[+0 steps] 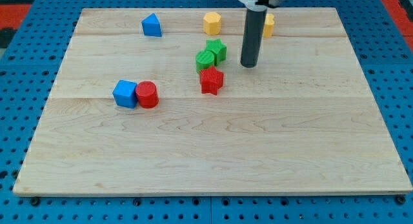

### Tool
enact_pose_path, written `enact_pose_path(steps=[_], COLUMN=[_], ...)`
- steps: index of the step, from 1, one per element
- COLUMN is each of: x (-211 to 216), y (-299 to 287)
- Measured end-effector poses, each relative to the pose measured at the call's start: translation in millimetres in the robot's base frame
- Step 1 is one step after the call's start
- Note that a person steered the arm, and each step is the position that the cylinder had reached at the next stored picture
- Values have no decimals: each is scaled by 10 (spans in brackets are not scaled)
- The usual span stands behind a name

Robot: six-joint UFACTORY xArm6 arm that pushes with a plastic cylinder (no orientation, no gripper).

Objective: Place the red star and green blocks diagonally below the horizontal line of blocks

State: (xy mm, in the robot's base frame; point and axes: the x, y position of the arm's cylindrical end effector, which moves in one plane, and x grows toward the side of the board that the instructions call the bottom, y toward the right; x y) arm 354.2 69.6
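Observation:
The red star lies near the board's middle. Just above it, touching, are a green cylinder and a green star. My tip rests on the board to the right of the green blocks, a short gap away, touching none of them. Along the view's top stand a blue triangular block, a yellow hexagon and a yellow block partly hidden behind the rod.
A blue cube and a red cylinder sit side by side at the view's left. The wooden board lies on a blue perforated table.

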Motion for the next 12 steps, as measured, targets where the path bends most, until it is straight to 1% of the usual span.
enact_pose_path(steps=[1,2,3,4,5,6,7,8,9,10,11,12], x=[-259,-350,-357,-364,-614,-522,-236,-226,-198,231,521,497], y=[-117,-280,-418,-673,-650,-1218,-1208,-999,-1374,-1378,-942,-736])
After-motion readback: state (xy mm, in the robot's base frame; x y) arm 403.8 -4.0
